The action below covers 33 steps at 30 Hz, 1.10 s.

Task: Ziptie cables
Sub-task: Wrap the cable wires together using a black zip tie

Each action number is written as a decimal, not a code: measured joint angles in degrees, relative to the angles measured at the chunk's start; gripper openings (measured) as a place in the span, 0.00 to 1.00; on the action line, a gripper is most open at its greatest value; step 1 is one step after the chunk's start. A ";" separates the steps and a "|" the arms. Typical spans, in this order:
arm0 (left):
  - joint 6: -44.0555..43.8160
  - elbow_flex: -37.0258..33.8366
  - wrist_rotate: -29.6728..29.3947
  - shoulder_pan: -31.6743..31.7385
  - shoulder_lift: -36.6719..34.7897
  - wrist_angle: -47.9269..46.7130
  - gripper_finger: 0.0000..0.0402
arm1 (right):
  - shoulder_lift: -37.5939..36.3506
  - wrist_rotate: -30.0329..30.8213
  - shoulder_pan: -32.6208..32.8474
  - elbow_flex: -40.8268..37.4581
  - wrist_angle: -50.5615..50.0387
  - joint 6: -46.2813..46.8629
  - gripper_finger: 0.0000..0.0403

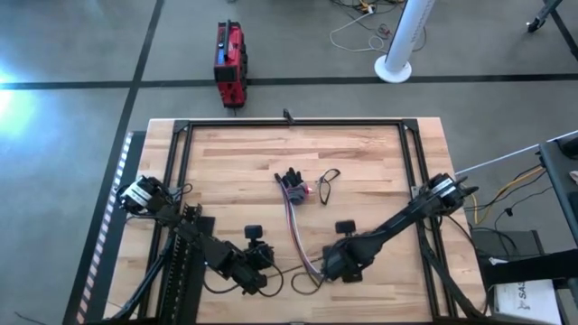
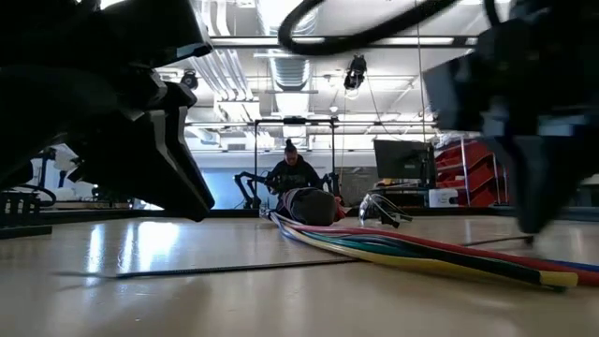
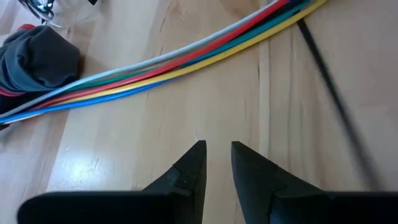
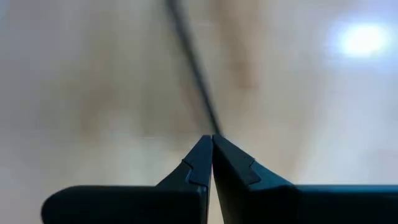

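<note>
Left gripper (image 3: 217, 155) hovers low over wooden table (image 1: 235, 153), fingers narrowly apart, empty. Cables (image 1: 294, 226) lie mid-table. Right gripper (image 4: 212, 144) pinches ziptie (image 4: 196, 74) near front edge. Person (image 2: 292, 170) sits in room behind.

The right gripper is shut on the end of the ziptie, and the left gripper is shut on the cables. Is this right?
Only the first half. The left wrist view shows the left gripper slightly open and empty, short of the cables. The right gripper is indeed shut on the ziptie.
</note>
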 joint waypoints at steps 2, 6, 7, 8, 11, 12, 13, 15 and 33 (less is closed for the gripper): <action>-0.13 0.00 0.00 0.00 0.00 -0.01 0.15 | -0.62 3.95 -0.19 0.68 -2.61 -0.08 0.00; -0.23 0.00 0.01 0.00 0.00 -0.01 0.15 | -3.00 9.16 0.71 -0.13 -5.35 -1.05 0.00; -0.24 0.00 0.00 0.00 0.00 0.03 0.15 | -3.53 9.10 1.09 -0.80 -5.05 -2.22 0.00; -0.25 0.00 0.00 0.00 0.00 0.09 0.15 | -4.16 9.09 1.53 -1.57 -4.60 -3.59 0.00; -0.25 0.00 0.02 0.00 0.00 0.56 0.15 | -6.96 8.59 2.54 -4.79 -0.20 -5.60 0.00; -0.27 0.00 0.00 -0.02 0.00 0.92 0.15 | -8.30 8.17 2.64 -6.36 2.73 -5.68 0.00; -0.27 0.00 0.02 -0.02 0.00 1.12 0.15 | -10.01 8.21 2.70 -8.27 5.94 -5.68 0.01; -0.27 0.00 0.15 -0.02 0.00 1.46 0.15 | -14.03 8.36 2.74 -12.71 13.00 -5.65 0.04; -2.63 0.02 3.61 -0.13 0.00 3.84 0.15 | -25.08 5.73 0.40 -44.36 61.68 -10.41 0.28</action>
